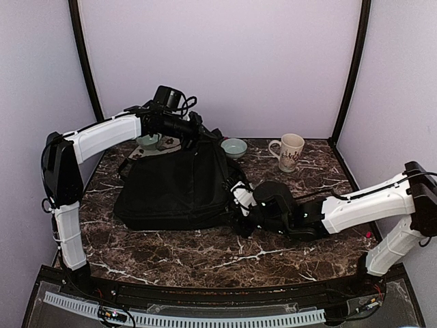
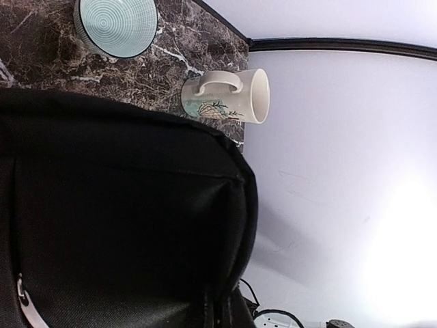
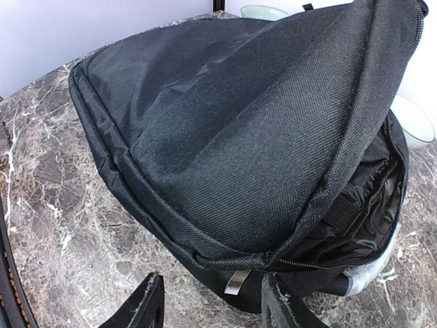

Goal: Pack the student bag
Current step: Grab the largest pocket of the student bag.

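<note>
The student bag (image 1: 174, 188), large, black and flat, lies on the marble table left of centre. My left gripper (image 1: 196, 134) is at the bag's far top edge, shut on the fabric and holding the flap raised. In the left wrist view the black fabric (image 2: 123, 219) fills the lower left and hides the fingers. My right gripper (image 3: 213, 311) is open at the bag's right edge (image 1: 240, 205), its fingertips (image 3: 147, 307) either side of a silver zipper pull (image 3: 237, 281) without touching it. The bag's mouth (image 3: 369, 212) gapes to the right of the pull.
A cream mug (image 1: 290, 152) stands at the back right; it also shows in the left wrist view (image 2: 225, 96). A teal bowl (image 1: 234, 147) sits just behind the bag, and a second bowl (image 1: 149, 141) lies under the left arm. Walls close the back and both sides.
</note>
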`<control>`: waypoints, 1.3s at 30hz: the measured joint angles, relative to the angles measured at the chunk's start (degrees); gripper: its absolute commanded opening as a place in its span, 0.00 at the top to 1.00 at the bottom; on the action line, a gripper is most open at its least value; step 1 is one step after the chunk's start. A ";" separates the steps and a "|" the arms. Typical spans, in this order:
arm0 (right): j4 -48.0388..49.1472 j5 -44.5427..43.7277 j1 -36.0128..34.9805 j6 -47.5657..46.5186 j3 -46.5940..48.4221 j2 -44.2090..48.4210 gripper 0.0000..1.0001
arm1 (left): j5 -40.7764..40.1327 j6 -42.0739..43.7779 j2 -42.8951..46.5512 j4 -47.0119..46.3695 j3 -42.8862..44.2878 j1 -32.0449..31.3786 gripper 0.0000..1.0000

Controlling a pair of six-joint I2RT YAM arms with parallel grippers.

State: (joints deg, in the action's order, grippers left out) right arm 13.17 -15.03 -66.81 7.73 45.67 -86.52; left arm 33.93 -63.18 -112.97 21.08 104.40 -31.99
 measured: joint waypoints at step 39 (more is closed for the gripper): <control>9.90 -11.67 1.22 -1.84 -1.77 -9.53 1.00 | 0.76 -3.28 0.00 -1.31 0.24 0.00 1.00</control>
State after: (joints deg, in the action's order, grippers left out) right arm 23.07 -26.70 -65.58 5.89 43.90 -96.05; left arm 34.70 -66.46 -112.97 19.77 104.64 -31.99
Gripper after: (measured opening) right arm 0.064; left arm 0.038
